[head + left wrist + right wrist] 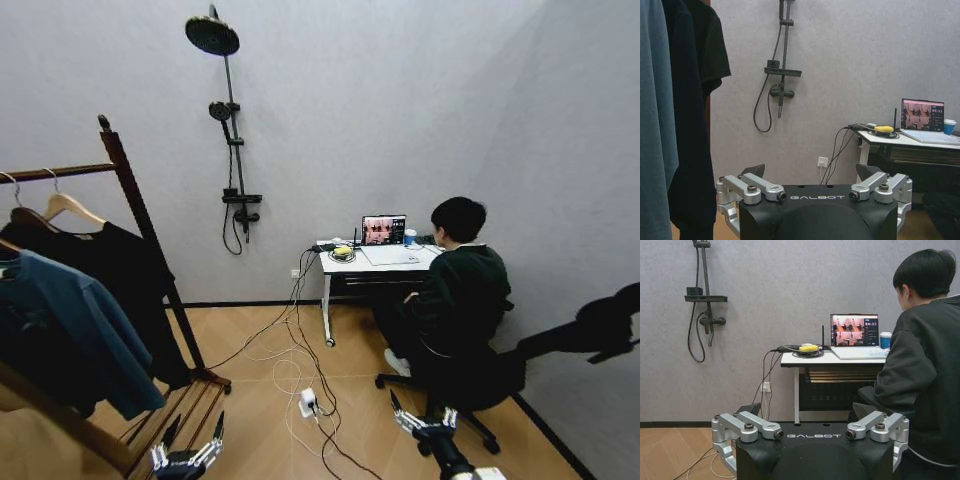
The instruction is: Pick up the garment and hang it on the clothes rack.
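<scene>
Both the left gripper (187,452) and right gripper (424,421) hang low with jaws spread, holding nothing. The long black soft-cloth garment (125,290) hangs on the dark reddish-brown wooden clothes rack (135,205), pressed against a teal-blue jacket (70,330). A reach could snag the jacket instead.

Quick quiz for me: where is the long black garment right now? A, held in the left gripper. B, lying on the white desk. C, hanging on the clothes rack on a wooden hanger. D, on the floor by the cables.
C: the garment hangs from the clothes rack on a light wooden hanger, while the left gripper and right gripper sit low, open and empty.
</scene>
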Tool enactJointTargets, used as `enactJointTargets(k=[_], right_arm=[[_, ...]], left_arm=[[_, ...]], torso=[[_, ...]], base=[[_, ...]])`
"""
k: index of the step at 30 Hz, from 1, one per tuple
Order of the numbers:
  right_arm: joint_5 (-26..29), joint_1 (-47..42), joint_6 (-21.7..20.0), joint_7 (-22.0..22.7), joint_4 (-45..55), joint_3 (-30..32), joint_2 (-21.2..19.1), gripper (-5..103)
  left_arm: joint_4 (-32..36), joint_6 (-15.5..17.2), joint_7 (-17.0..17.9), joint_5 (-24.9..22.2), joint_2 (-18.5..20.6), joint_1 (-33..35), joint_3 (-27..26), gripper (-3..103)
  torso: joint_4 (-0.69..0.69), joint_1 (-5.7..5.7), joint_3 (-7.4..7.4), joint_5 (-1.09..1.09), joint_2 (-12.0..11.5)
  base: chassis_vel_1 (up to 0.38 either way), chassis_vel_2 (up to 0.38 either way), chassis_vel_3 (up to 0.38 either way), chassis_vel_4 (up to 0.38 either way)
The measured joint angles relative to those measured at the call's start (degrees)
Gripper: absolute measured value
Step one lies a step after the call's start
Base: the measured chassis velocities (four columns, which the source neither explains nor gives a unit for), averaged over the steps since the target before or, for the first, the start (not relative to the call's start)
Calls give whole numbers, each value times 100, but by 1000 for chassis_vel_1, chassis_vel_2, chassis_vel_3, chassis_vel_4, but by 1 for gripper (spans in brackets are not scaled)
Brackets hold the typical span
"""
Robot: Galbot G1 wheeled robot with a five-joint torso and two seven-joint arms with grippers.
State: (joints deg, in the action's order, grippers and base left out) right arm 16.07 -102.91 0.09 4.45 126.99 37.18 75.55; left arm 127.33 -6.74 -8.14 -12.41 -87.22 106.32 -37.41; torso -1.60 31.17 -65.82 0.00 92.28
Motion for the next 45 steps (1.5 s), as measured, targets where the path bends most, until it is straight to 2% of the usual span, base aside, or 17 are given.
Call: enactJointTargets(k=[8,18,19,28,30,33,35,38,41,43,45], right_arm=[[0,0,0,0,0,0,0,100],[0,-1,0,0,0,0,0,100],[0,0,0,0,0,0,0,100],[0,0,0,0,0,0,0,100],[0,0,0,0,1,0,0,100],[0,0,0,0,0,0,-1,100],[0,-1,0,0,1,0,0,100],[0,0,0,0,0,0,0,100],[0,0,0,0,1,-1,0,100],[0,1,0,0,0,0,0,100],[0,1,0,-1,0,-1,0,100]], left_arm=[[0,0,0,0,0,0,0,100],[0,0,1,0,0,0,0,100],[0,0,1,0,0,0,0,100],[0,0,0,0,0,0,1,100],[0,0,1,0,0,0,0,100],[0,0,0,0,-1,0,1,100],[0,0,1,0,0,0,0,100],[0,0,0,0,0,0,0,100],[0,0,0,0,0,0,-1,100],[0,0,0,0,0,0,1,100],[0,0,0,0,0,0,-1,100]], torso=[[1,2,0,0,-1],[0,-2,1,-3,1],[1,0,1,3,1],[1,0,0,2,0],[0,-2,1,-5,2],[2,-1,0,3,1],[-1,-3,2,-5,2],[2,0,0,4,0],[0,-2,1,-5,1],[2,0,0,3,-1],[2,1,0,2,-1]], base=[[41,-43,-37,47],[187,-208,-194,193],[291,-271,-269,249],[314,-312,-307,314],[376,-376,-348,357],[388,-367,-382,368],[363,-391,-351,368],[377,-355,-351,350],[339,-358,-334,350],[345,-331,-353,341],[360,-331,-363,346]])
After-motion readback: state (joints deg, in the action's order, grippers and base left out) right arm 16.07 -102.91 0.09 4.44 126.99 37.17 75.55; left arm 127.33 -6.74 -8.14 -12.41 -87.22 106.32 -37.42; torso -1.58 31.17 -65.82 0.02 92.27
